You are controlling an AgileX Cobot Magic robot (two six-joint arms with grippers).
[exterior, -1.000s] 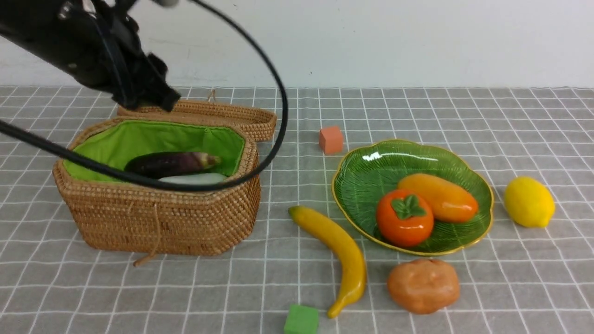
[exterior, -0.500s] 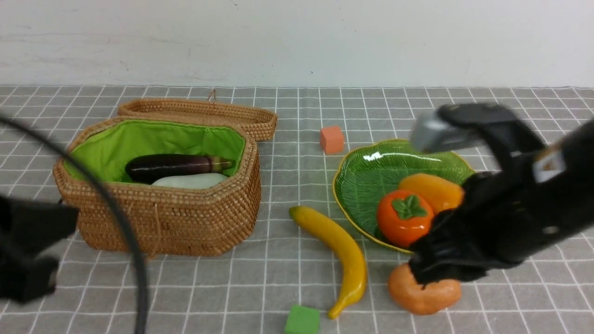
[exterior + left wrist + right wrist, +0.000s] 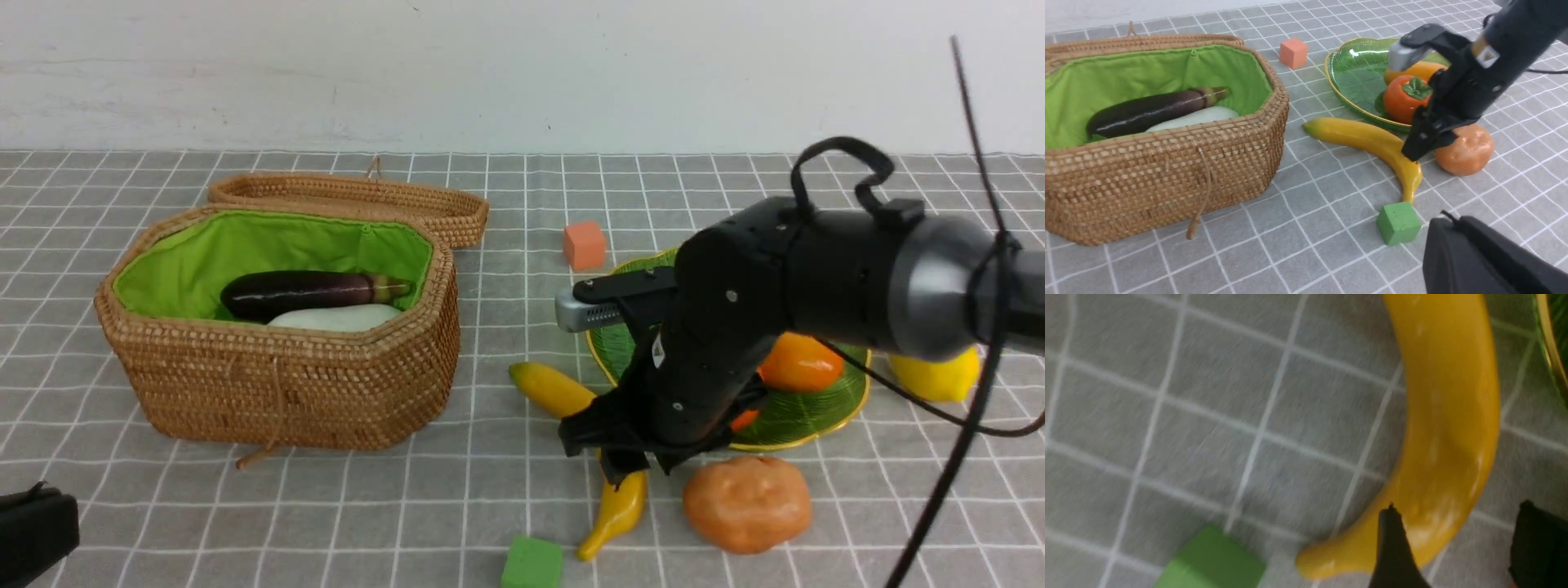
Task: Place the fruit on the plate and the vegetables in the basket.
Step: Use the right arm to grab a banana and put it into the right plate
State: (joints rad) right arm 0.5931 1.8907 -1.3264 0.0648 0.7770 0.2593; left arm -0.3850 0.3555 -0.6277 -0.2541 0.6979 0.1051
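Two vegetables (image 3: 310,294) in basket (image 3: 277,392); two fruits (image 3: 1404,98) on plate (image 3: 796,418), behind right arm (image 3: 775,286); banana (image 3: 547,388), lemon (image 3: 939,376), potato (image 3: 747,502) loose; right jaws apart, left jaws together.

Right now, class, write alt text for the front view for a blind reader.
The right end effector reaches down to a banana on grey cloth, beside a green plate. At left, an open basket holds an eggplant and a radish.

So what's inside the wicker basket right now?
A dark purple eggplant and, nearer the camera, a white radish lie against the green lining. The basket wall hides the radish's lower part and the floor, so anything beneath them can't be seen.
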